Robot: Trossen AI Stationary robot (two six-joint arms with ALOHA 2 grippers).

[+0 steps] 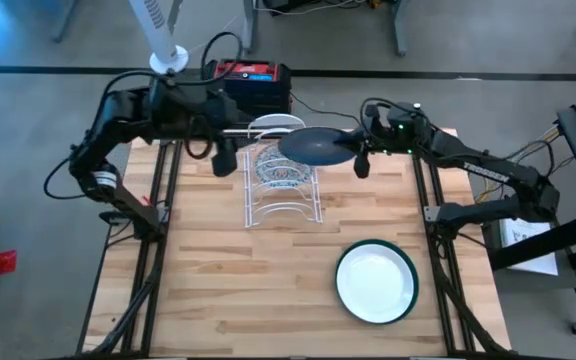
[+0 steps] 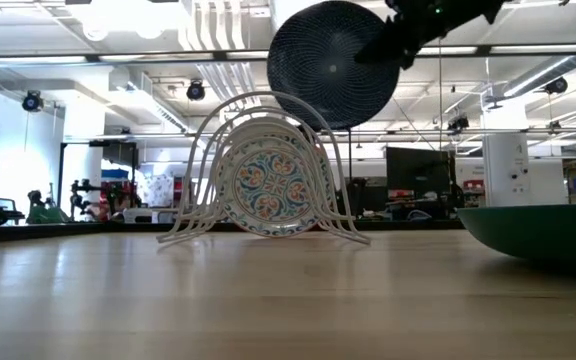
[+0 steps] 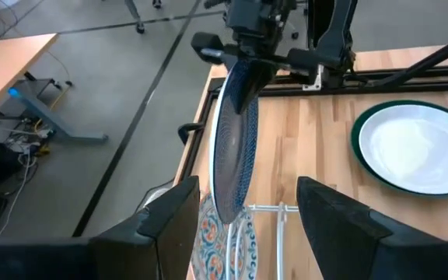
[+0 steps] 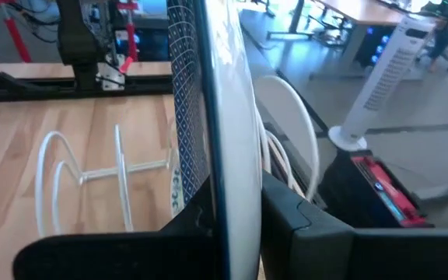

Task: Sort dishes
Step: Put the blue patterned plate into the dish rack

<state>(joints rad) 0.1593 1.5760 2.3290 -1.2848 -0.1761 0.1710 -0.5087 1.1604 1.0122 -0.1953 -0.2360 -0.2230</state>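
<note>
A white wire rack (image 1: 283, 185) stands near the far middle of the wooden table (image 1: 228, 290), and it already holds the floral dish (image 2: 271, 185) upright in one of its slots, with a plain white dish (image 1: 275, 124) standing on edge behind it toward the far end. Beyond the table's far edge sit a red and black box (image 1: 251, 82) and a white tower fan (image 1: 163, 35) on the floor. Well apart from the rack, on the near right of the table, the green dish (image 1: 376, 282) lies flat, its white inside facing up; in the low view only its dark green rim shows at the right edge. The right arm reaches in from the right side with its forearm stretched toward the rack, and the right gripper (image 1: 361, 140) is clamped on the rim of the blue speckled dish (image 1: 316, 146), holding it on edge in the air above the rack's far half — not touching the wires. The low view shows that dish as a dark disc hanging clear above the rack's arches, which the overhead picture cannot settle. The right wrist view shows the fingers pinching the dish's edge, with the rack wires just below. The left arm bends in from the left side, and the left gripper (image 1: 226, 150) hovers just beside the rack's left edge, its fingers (image 3: 169, 225) spread apart and holding nothing; its own camera looks between them at the blue dish seen edge-on.
</note>
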